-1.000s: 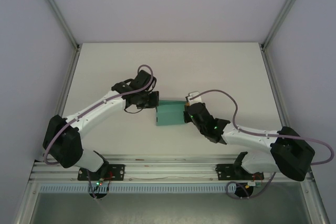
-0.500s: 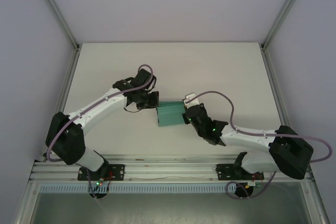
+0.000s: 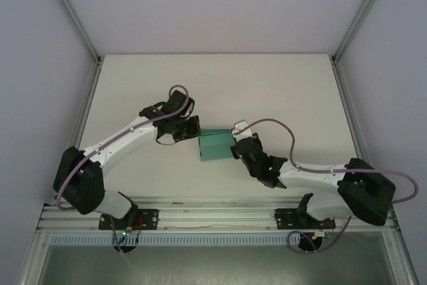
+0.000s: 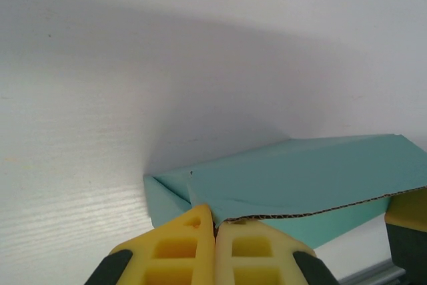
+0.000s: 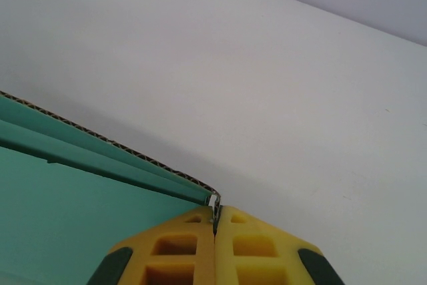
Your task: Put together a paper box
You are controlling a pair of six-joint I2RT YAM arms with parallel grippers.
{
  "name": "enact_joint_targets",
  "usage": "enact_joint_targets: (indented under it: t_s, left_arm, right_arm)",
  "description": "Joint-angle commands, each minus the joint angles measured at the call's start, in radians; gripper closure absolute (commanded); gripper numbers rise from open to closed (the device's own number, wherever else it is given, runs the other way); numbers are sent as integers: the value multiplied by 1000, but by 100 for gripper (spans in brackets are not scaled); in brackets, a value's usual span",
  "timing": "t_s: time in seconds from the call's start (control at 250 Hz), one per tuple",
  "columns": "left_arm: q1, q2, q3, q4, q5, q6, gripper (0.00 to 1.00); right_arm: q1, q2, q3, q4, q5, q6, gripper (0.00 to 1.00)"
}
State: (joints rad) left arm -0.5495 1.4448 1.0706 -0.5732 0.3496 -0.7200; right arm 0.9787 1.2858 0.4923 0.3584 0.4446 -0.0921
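The paper box [image 3: 215, 146] is a teal-green card piece held between my two arms just above the white table. My left gripper [image 3: 198, 133] is shut on its upper left corner. In the left wrist view the yellow fingers [image 4: 180, 248] pinch the corrugated edge of the paper box [image 4: 307, 175] at the left gripper [image 4: 215, 223], with a folded flap below. My right gripper [image 3: 235, 149] is shut on the right edge. In the right wrist view the right gripper [image 5: 215, 221] clamps a thin corner of the paper box [image 5: 73, 198].
The white table [image 3: 280, 91] spreads out behind and to both sides of the box. Grey walls with metal corner posts [image 3: 357, 21] enclose it. An aluminium rail [image 3: 213, 213] carrying the arm bases runs along the near edge.
Both arms have shifted slightly to the left while holding the card. The box stays in nearly the same place, and both grips are unchanged.
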Motion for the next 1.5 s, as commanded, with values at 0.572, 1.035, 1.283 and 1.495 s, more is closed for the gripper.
enact_joint_targets:
  t_s: [0.572,1.035,1.283,1.495]
  left_arm:
    - [-395,-107,-399,371,-388,-50,99]
    - [-423,-127,-493,403,-468,-63,100]
    - [-423,-112,-466,389,-479,-29,100]
    - [-423,-121,-452,391,-456,12,91]
  right_arm:
    - [115,35,-82,42,73,43,100]
    - [102,-293,-105,-300,13,229,52]
    - [10,-523,-87,-416,-139,332,22]
    - [-132,-441,21,-508,-268,399,22]
